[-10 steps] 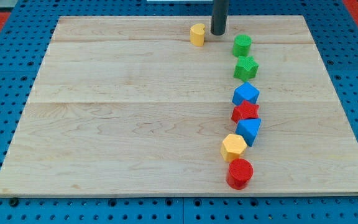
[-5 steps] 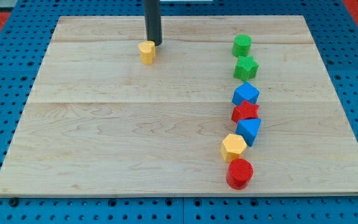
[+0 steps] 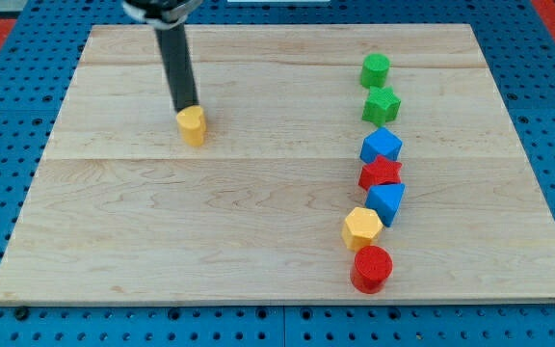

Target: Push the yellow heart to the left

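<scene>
The yellow heart (image 3: 192, 126) sits on the wooden board (image 3: 162, 231), left of centre and in its upper half. My tip (image 3: 186, 106) stands just above the heart in the view, touching its top edge. The dark rod rises from there towards the view's top left.
A column of blocks runs down the right half: a green cylinder (image 3: 375, 69), a green star (image 3: 381, 104), a blue block (image 3: 382, 146), a red star (image 3: 381, 173), a blue block (image 3: 387, 201), a yellow hexagon (image 3: 362, 228) and a red cylinder (image 3: 371, 269). A blue pegboard (image 3: 8, 318) surrounds the board.
My tip has swept from the top centre to the left and downward, pushing the yellow heart left and down the board. The other blocks have not moved.
</scene>
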`<state>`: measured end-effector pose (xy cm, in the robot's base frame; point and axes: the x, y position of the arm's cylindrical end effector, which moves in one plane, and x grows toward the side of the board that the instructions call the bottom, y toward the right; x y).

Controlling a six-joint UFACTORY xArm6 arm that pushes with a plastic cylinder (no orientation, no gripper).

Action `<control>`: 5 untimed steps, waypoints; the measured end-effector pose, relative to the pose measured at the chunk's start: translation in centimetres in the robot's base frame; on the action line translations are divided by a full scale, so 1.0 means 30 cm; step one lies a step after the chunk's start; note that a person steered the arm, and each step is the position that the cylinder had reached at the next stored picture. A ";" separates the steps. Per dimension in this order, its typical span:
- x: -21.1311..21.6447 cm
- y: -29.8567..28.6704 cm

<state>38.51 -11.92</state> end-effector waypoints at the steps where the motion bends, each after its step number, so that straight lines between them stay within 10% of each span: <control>1: 0.041 0.103; 5: 0.085 0.916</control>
